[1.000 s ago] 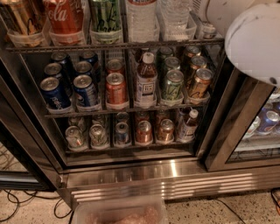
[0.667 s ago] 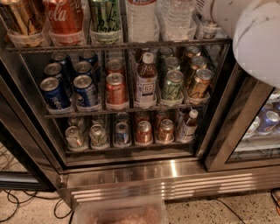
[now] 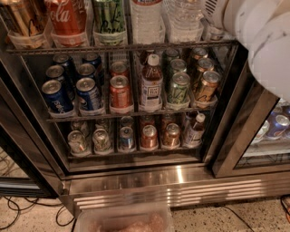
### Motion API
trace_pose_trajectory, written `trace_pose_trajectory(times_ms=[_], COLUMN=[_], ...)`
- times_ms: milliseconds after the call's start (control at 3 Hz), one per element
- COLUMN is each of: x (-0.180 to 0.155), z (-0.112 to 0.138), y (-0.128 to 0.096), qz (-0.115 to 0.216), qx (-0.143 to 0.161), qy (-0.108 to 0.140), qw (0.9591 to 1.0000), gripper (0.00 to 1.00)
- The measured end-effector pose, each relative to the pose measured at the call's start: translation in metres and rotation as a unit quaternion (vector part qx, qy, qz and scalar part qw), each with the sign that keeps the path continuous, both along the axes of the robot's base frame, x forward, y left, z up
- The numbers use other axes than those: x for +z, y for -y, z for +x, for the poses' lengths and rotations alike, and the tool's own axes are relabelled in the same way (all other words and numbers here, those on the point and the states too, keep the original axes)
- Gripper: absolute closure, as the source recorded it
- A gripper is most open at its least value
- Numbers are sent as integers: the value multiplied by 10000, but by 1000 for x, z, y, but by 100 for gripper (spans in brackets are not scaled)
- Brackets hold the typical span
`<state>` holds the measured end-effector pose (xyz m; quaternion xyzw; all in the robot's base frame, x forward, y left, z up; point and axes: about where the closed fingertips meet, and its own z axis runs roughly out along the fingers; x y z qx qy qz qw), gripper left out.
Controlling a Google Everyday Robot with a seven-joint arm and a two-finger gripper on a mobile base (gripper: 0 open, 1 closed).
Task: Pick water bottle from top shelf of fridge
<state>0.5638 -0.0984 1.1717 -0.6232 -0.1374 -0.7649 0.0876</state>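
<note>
The water bottle (image 3: 183,19) stands upright toward the right end of the top shelf (image 3: 122,47) of the fridge (image 3: 229,136), its cap cut off by the upper edge of the view. A second clear bottle (image 3: 146,22) stands just to its left, followed by a green can (image 3: 108,18), a red Coca-Cola can (image 3: 68,18) and a gold can (image 3: 22,20).

The tool (image 3: 216,11), on a bulky white arm (image 3: 267,41), sits in the top right corner just beside the water bottle. I cannot tell whether it is spread or pressed together.

On the rack below are blue Pepsi cans (image 3: 56,96), a red can (image 3: 120,93), a brown-drink bottle (image 3: 151,81) and green cans (image 3: 179,88). The lowest rack holds more cans (image 3: 148,136). Under it runs the ribbed steel base (image 3: 172,183), with a clear plastic bin (image 3: 124,222) on the speckled floor (image 3: 235,219).
</note>
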Motion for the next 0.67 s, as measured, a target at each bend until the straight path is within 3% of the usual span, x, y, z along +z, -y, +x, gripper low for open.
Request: trace_pose_trajectory(times_ms=[333,667], x=[1,-10], z=[2,5], y=[-20,-65], qz=[71,186], qx=[219,669], qy=[-87,-371], qw=[9997,9969], gripper=[100,100])
